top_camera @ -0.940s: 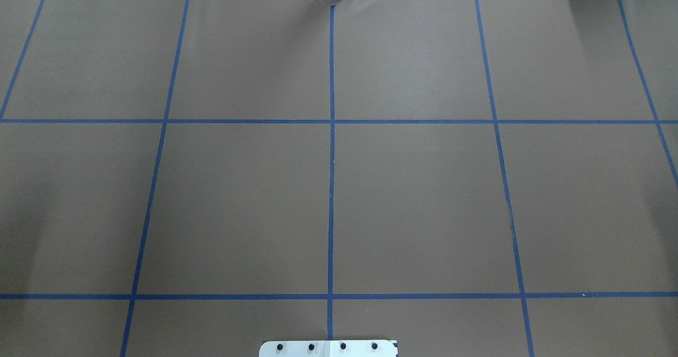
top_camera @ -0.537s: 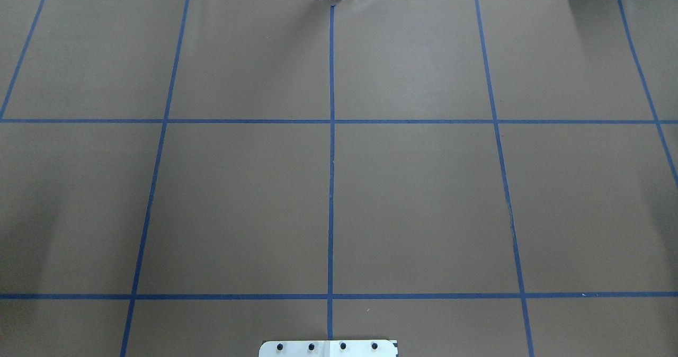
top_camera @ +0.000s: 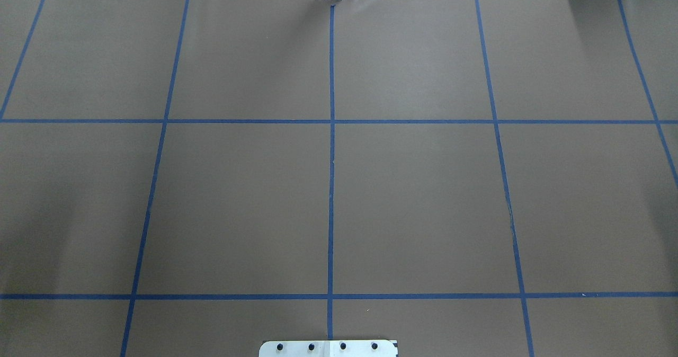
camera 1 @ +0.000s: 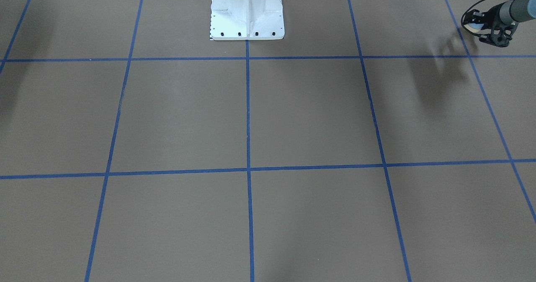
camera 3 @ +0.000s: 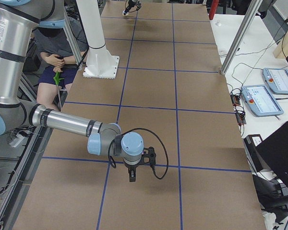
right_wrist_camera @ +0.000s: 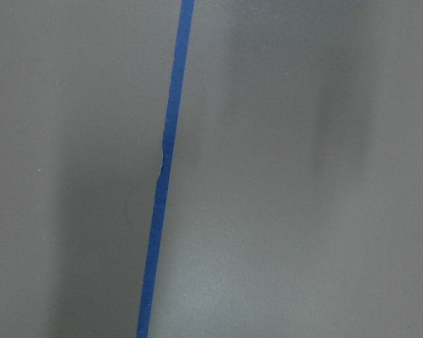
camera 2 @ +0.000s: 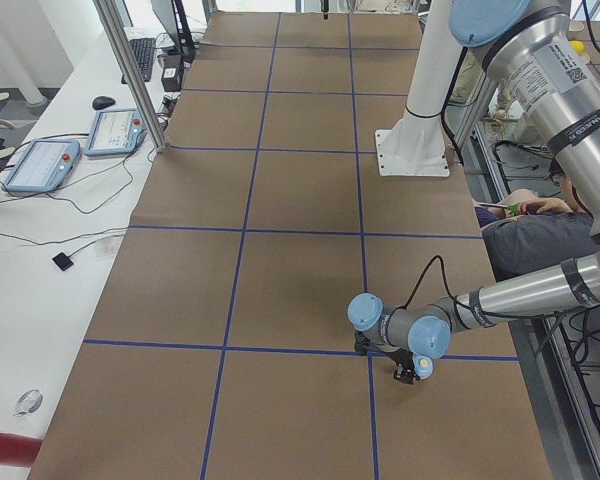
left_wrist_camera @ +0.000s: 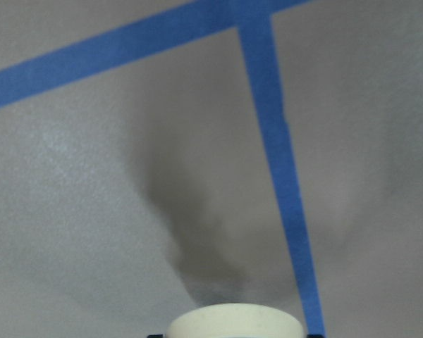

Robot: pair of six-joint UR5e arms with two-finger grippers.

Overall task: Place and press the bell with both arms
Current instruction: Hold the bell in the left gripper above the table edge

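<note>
Bell (camera 1: 474, 23), light-blue dome with cream rim, gripped in the left claw (camera 1: 480, 26) and held clear of the counter (camera 1: 318, 114), beside a blue tape crossing (left_wrist_camera: 252, 17) toward the counter's left end. I judge the placing step to be in hand: next I must lower the bell flat, release it, then bring a claw onto the button. Right claw (camera 3: 133, 173) hovers over its own tape line, wide open. White pedestal (camera 1: 247, 14) and seated person (camera 3: 55, 57) are well apart from both claws.

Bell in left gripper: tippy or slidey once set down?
Probably stable: the bell shows a flat cream rim in the left wrist view. Likely light, being small beside the left gripper, so it may slide on the smooth table cover.
</note>
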